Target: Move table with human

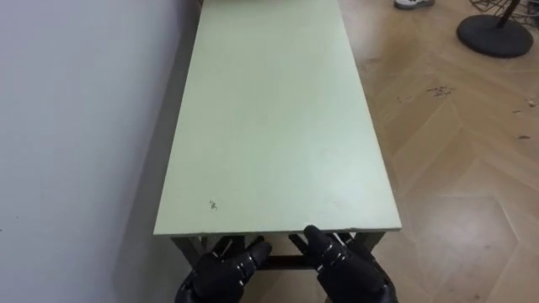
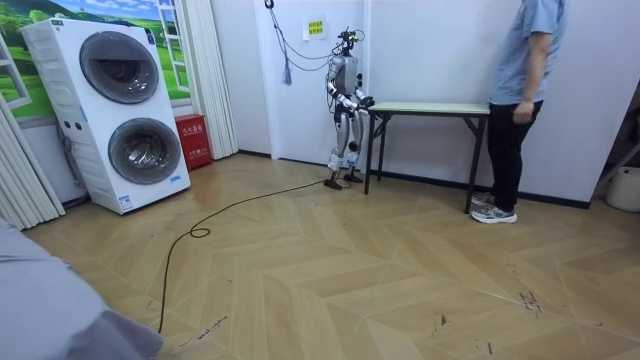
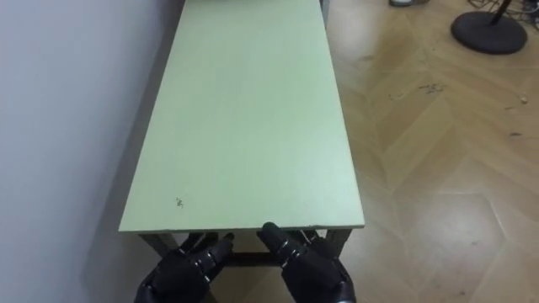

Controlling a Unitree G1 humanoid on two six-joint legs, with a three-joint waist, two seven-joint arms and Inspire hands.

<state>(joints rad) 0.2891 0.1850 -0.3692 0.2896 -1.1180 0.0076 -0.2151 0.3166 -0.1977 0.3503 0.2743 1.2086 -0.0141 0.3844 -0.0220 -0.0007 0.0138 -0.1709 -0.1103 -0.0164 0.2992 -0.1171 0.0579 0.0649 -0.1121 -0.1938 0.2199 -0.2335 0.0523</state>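
Table (image 1: 278,118) edge faces left hand (image 1: 221,271) and right hand (image 1: 347,268), both outstretched, holding nothing.

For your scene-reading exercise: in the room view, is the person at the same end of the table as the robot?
No: the person stands at the table end opposite the robot.
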